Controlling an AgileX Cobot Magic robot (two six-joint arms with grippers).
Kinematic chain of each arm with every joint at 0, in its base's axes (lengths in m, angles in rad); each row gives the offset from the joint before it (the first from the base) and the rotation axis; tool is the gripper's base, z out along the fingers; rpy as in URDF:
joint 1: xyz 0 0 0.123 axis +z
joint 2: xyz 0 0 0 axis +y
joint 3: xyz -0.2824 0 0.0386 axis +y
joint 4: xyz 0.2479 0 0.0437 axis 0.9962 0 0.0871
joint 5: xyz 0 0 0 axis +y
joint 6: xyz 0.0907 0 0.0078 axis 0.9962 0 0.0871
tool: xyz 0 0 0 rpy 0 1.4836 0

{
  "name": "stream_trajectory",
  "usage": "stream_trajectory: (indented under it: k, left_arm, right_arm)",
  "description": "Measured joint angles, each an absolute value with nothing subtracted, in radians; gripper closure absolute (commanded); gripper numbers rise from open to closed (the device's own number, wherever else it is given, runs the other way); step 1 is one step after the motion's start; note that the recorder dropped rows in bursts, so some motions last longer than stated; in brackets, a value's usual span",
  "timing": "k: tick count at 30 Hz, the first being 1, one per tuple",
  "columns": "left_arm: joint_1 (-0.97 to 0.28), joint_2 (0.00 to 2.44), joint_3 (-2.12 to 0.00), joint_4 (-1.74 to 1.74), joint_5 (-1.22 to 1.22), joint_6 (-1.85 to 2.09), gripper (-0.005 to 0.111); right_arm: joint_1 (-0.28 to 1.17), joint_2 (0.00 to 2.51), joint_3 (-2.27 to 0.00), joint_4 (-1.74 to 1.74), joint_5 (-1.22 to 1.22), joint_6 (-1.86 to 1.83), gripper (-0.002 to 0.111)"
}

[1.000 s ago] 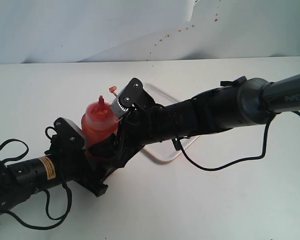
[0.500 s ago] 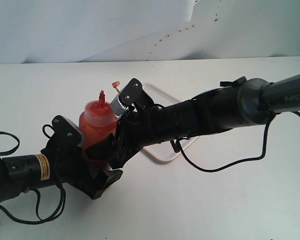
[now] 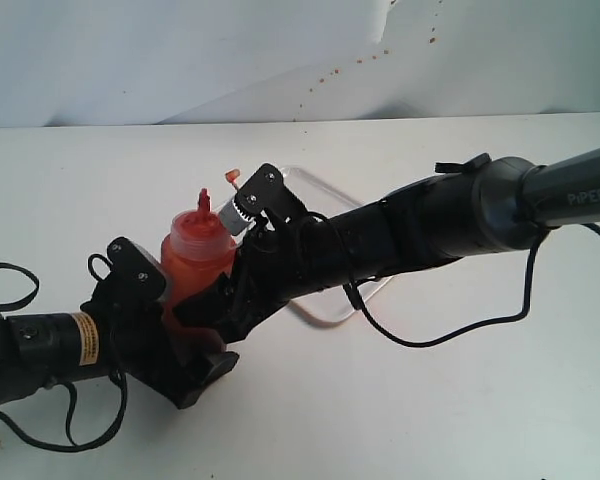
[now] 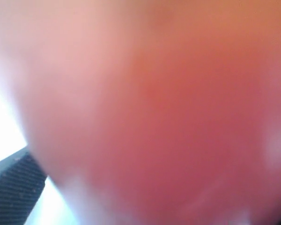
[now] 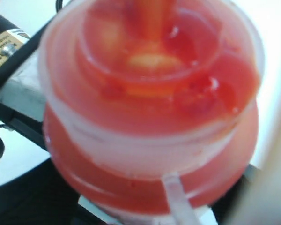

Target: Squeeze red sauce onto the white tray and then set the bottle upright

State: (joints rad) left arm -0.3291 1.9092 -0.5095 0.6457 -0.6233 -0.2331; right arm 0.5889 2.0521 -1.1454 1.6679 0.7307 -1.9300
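My right arm (image 3: 450, 215) reads "PiPER" (image 3: 588, 196). The yellow label (image 3: 88, 336) on my left arm is illegible. Left pincer (image 3: 172, 318) and right pincer (image 3: 230, 250) each bracket the upright bottle (image 3: 188, 262), the left's jaws apart, the right's at bottle width; I cannot tell whether either clamps it. The bottle stands just beside the tray (image 3: 325, 312).

White table (image 3: 460, 410), white tray (image 3: 317, 192) lying flat on it, black cable (image 3: 450, 335) trailing across the surface

Robot lab bench, white tabletop (image 3: 460, 400), spattered white backdrop (image 3: 130, 60)
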Motion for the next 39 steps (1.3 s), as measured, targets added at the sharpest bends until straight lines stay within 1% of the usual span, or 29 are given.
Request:
stream_trajectory:
  k: [14, 27, 36, 39]
  left_arm:
    - [-0.331, 1.866, -0.483, 0.667, -0.577, -0.272, 0.002]
    - [-0.335, 1.563, -0.347, 0.654, -0.555, -0.268, 0.002]
    - [-0.335, 1.401, -0.266, 0.482, -0.541, -0.194, 0.002]
    - [-0.335, 1.33, -0.253, 0.427, -0.596, -0.194, 0.002]
  right_arm:
    - [0.591, 2.05, -1.148, 1.63, 0.739, -1.926, 0.108]
    - [0.609, 2.048, -1.148, 1.593, 0.786, -1.956, 0.108]
    - [0.609, 2.038, -1.15, 1.647, 0.744, -1.971, 0.108]
    - [0.609, 2.041, -1.15, 1.62, 0.711, -1.983, 0.108]
